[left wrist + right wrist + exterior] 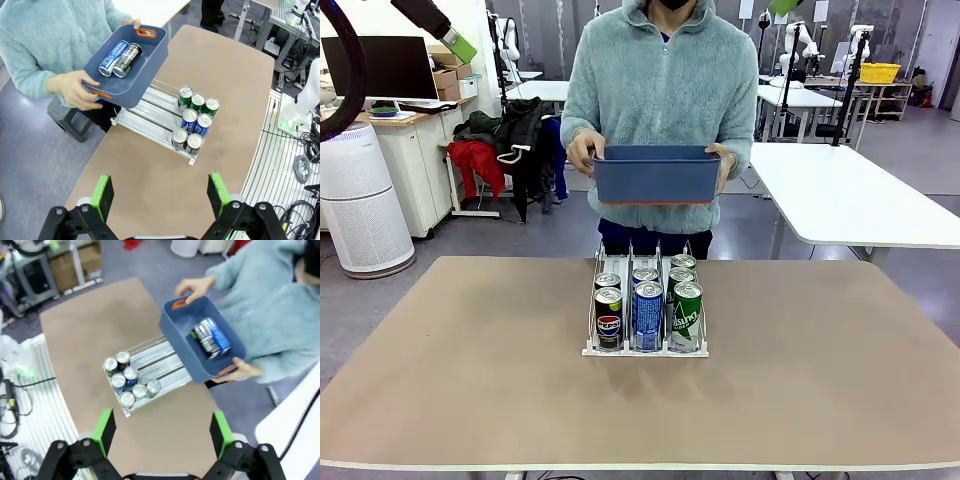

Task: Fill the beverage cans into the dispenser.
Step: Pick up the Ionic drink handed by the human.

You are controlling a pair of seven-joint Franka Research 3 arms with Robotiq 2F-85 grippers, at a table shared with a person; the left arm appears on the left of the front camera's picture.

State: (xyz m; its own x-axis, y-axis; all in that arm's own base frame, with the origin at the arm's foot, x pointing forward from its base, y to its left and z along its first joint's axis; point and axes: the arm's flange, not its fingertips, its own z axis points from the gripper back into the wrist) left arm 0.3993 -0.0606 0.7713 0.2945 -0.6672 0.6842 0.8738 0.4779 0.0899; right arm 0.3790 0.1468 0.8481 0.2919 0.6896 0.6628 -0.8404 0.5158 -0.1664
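The dispenser (592,320) stands at mid-table with several beverage cans in its three lanes: dark Pepsi cans (609,322) on the left, blue-and-white (647,315) in the middle, green (687,316) on the right. Behind it a person holds a dark blue bin (655,180) in both hands above the far table edge. In the bin lie a blue can (114,57) and a dark can (126,60). My left gripper (161,195) hangs open high above the table, well short of the dispenser (145,117). My right gripper (162,432) is also open and high above the dispenser (165,360).
The brown table (470,380) has wide bare room to the left, right and front of the rack. The rear halves of the lanes (150,102) are free of cans. The bin (177,347) overhangs the rack's far end. Other tables and a white air purifier (360,200) stand beyond.
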